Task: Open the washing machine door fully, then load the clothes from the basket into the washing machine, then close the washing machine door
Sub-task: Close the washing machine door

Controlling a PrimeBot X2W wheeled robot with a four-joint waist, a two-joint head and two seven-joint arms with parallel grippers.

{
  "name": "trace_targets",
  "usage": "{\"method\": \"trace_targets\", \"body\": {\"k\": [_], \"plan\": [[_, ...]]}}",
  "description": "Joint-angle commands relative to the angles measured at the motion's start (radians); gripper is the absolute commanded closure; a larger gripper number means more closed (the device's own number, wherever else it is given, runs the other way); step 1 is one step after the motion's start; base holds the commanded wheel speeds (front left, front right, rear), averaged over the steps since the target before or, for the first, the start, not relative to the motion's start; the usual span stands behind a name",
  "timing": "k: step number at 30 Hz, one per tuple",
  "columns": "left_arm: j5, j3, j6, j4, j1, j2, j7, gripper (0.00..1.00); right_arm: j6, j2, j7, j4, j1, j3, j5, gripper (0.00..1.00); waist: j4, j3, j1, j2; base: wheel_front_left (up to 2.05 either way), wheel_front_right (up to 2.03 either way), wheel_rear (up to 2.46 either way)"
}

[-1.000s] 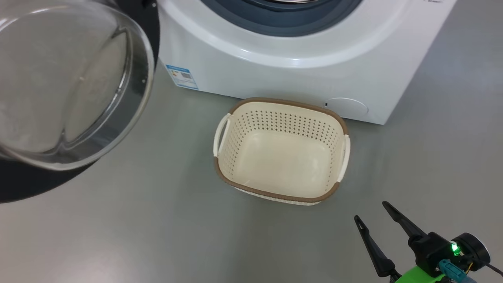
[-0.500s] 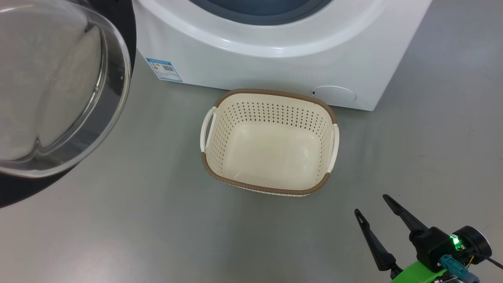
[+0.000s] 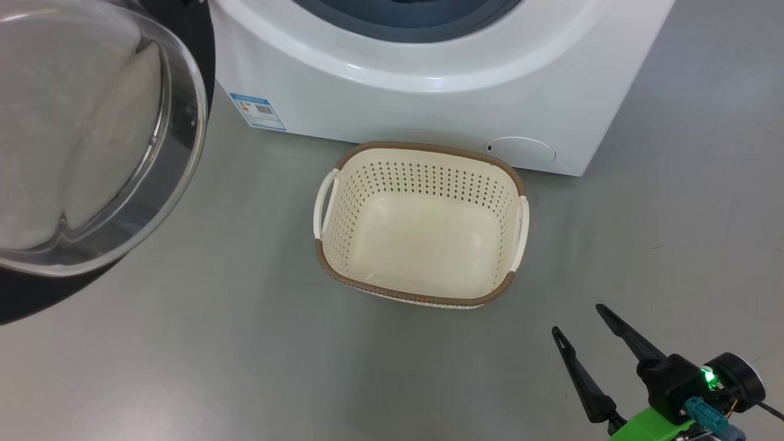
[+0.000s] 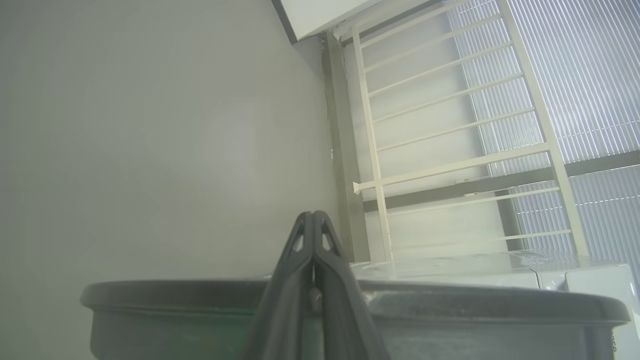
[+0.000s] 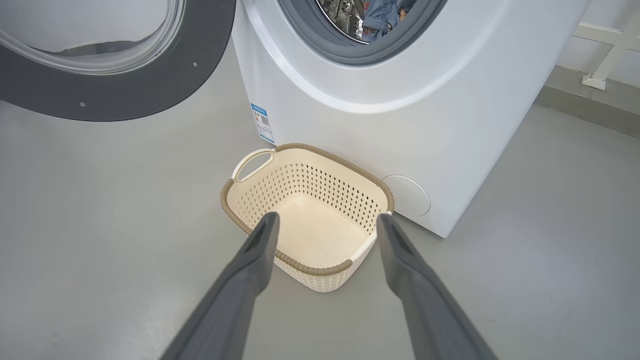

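head view: my right gripper (image 3: 577, 320) sits at the lower right over the grey floor (image 3: 184, 367), fingers spread wide w/ nothing btwn them, well apart from the basket (image 3: 422, 298). the basket stands on the floor just in front of the washing machine (image 3: 429, 104), its cream bottom bare. the washing machine door (image 3: 92, 141) is swung open on my left (glass bowl bulging toward the camera, black rim behind it). a blue label sticker (image 3: 258, 111) is low on the machine's front, on the door side. right wrist view: the basket lies beyond my two spread fingers, and up in the drum (image 5: 340, 15) there's blue cloth, the clothes (image 5: 378, 20). left wrist view: my left gripper (image 4: 312, 216) has its fingers pressed together, holding nothing, tips over the grey floor (image 4: 150, 125), w/ a dark rim (image 4: 450, 295) crossing beneath them; can't tell what that belongs to.
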Motion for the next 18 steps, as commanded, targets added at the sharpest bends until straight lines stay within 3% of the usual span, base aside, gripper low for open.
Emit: {"method": "trace_targets", "body": {"k": [1,18], "plan": [[-0.003,0.003,-0.012,-0.021,-0.008,0.073,0.02,1.0,0.002,-0.006,-0.002,-0.021,-0.014,0.025,0.013,0.0,0.0,-0.002,0.0,-0.0001,0.0,0.0,0.0],[-0.026,-0.083,-0.045,-0.105,0.085,0.059,0.314,1.0,0.002,0.025,-0.016,0.017,-0.014,0.035,0.011,0.0,-0.006,-0.064,0.0,-0.0001,0.0,0.0,0.0]]}}
